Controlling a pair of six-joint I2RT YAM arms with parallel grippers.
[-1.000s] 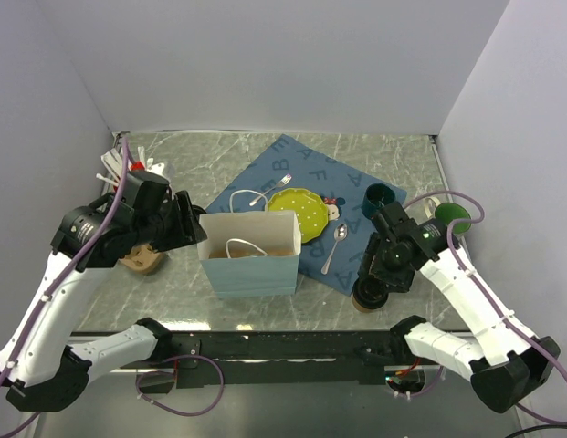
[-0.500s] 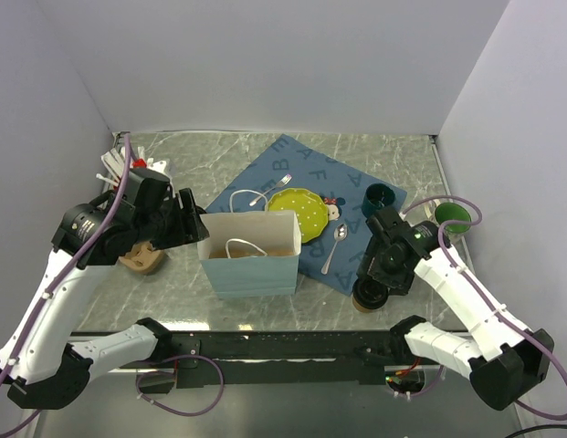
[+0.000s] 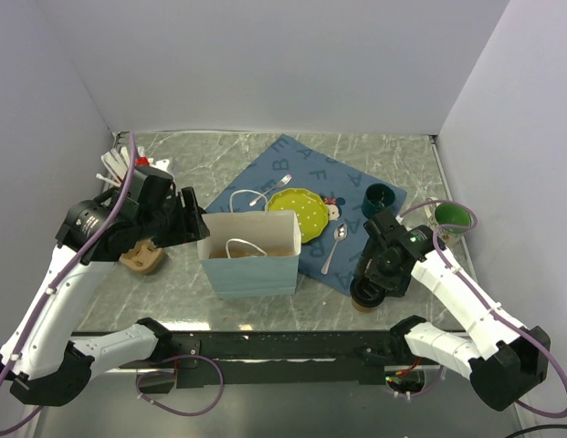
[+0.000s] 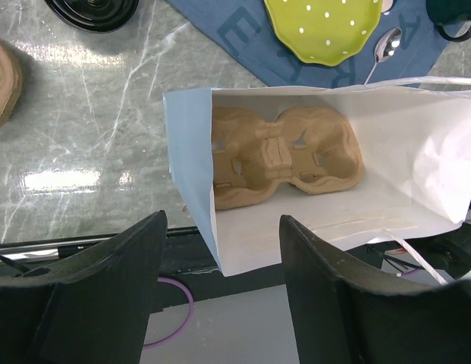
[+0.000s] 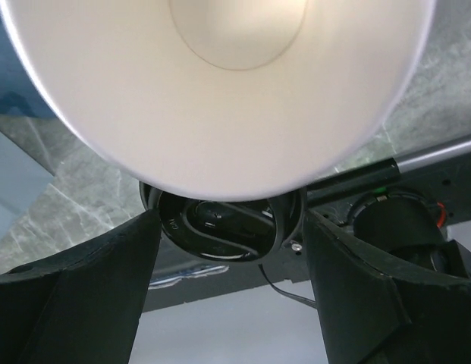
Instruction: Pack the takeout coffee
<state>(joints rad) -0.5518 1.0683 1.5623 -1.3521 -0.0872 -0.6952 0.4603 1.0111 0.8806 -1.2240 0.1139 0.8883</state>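
At the left of the top view my left gripper hangs just over the left edge of the bag, its fingers spread and nothing between them. The bag stands open at centre frame on the table. In it lies a cardboard carrier with two wells, both vacant, pushed toward the bag's far side. Right of the bag sits a green plate with nothing on it that I can make out, then a dark mug whose inside I cannot read. The coffee stands upright at lower right, close to the table's near edge and well apart from the bag. My right gripper is over it, jaws wide to either side of the black lid and not clamped. Whether the pads brush the lid I cannot tell, and a pale blurred round shape fills the top of that wrist view. I judge the cup light and soft-walled, and a hard squeeze would dent it or pop the lid. The plastic lid looks slick, so I would grip the paper wall just under the rim, where it is stiffest. I would keep it upright, since I cannot see whether it is full. A green cup sits at far right, its contents unclear.
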